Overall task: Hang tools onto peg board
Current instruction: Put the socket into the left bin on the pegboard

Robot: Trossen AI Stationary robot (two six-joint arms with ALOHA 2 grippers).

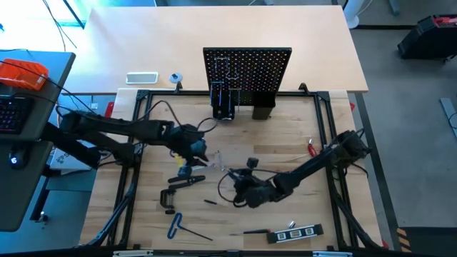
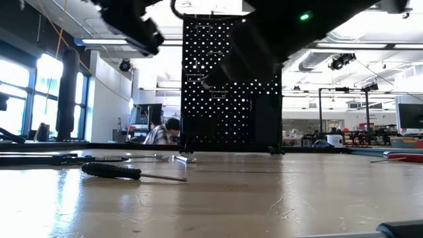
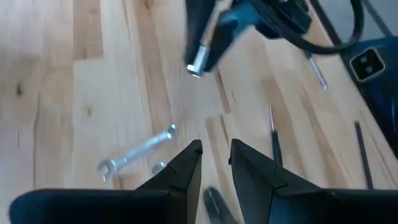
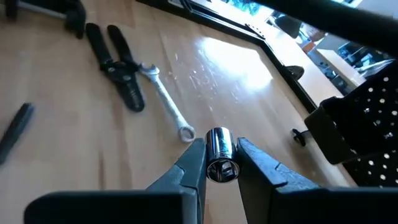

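**A robotics lab in an open industrial hall**

Behind the wooden worktable [image 2: 277, 198] and the black peg board [image 2: 231, 86], ceiling light strips [image 2: 112, 42], tall windows [image 2: 39, 99] and equipment-laden benches [image 2: 370, 139] show; a person [image 2: 162, 132] sits at one.

Bare table [image 1: 285, 135] before peg board [image 1: 246, 68], pliers [image 1: 187, 182], C-clamp [image 1: 168, 200] crowding left
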